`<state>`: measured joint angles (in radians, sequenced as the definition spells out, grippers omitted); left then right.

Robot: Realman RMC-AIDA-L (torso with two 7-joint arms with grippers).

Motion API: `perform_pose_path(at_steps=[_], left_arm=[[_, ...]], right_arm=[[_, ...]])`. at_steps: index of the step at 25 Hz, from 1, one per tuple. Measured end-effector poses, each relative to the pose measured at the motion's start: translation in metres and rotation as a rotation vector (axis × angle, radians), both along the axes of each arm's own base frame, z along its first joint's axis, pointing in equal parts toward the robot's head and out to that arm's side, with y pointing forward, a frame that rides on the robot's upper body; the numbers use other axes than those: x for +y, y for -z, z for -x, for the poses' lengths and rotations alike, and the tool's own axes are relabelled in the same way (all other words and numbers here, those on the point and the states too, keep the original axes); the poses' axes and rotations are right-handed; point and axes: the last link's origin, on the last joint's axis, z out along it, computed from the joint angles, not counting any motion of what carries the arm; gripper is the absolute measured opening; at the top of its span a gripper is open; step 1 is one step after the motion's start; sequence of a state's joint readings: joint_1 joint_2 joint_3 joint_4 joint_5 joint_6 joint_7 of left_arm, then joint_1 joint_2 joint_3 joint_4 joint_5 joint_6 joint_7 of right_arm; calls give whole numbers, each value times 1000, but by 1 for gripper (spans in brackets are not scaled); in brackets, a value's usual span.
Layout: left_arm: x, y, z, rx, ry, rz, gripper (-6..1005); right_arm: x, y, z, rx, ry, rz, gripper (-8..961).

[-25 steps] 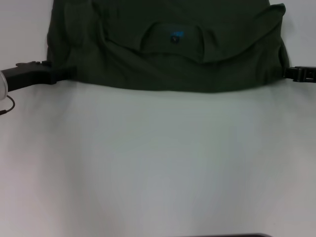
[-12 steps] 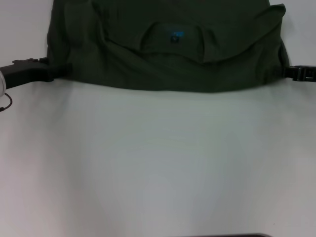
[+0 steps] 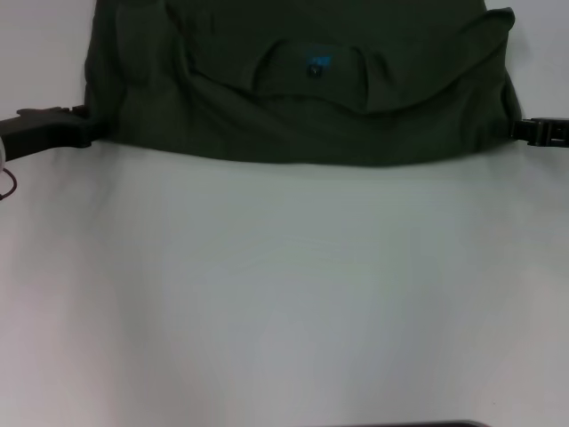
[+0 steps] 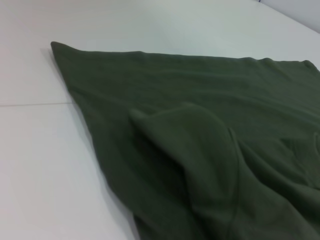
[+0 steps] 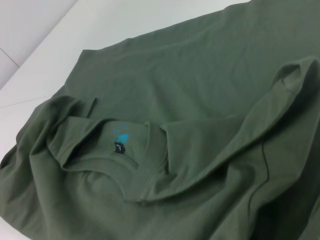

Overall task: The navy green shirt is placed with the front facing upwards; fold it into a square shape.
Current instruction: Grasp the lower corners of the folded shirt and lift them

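Observation:
The navy green shirt (image 3: 302, 107) lies folded across the far part of the white table (image 3: 284, 294). Its round collar (image 3: 311, 76) and small black neck tag (image 3: 315, 65) face up near the middle. A fold edge runs along its near side. My left gripper (image 3: 78, 129) sits low on the table at the shirt's lower left edge, its fingertips at the cloth. My right gripper (image 3: 524, 131) is at the shirt's right edge, touching or nearly touching it. The left wrist view shows a sleeve fold of the shirt (image 4: 200, 130). The right wrist view shows the shirt (image 5: 210, 90) with its collar and tag (image 5: 120, 148).
Bare white tabletop stretches from the shirt's near edge to the front. A thin dark cable loop (image 3: 7, 182) hangs by the left arm at the picture's left border. A dark strip (image 3: 418, 423) shows at the table's front edge.
My left gripper has drawn back to the left, its fingertips still at the shirt's lower left corner. The right gripper and the shirt have stayed put.

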<state>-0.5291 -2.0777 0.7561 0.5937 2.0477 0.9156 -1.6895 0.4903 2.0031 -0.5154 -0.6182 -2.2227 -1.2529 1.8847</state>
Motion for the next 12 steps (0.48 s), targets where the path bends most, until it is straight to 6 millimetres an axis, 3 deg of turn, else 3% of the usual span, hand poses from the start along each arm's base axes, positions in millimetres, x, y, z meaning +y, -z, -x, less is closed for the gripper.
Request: perform_pose_path(at_steps=[12], left_arm=[[-1,-2,3,7,-4,0,497]], right_arm=[[0,1,0,1,-2,3,43]])
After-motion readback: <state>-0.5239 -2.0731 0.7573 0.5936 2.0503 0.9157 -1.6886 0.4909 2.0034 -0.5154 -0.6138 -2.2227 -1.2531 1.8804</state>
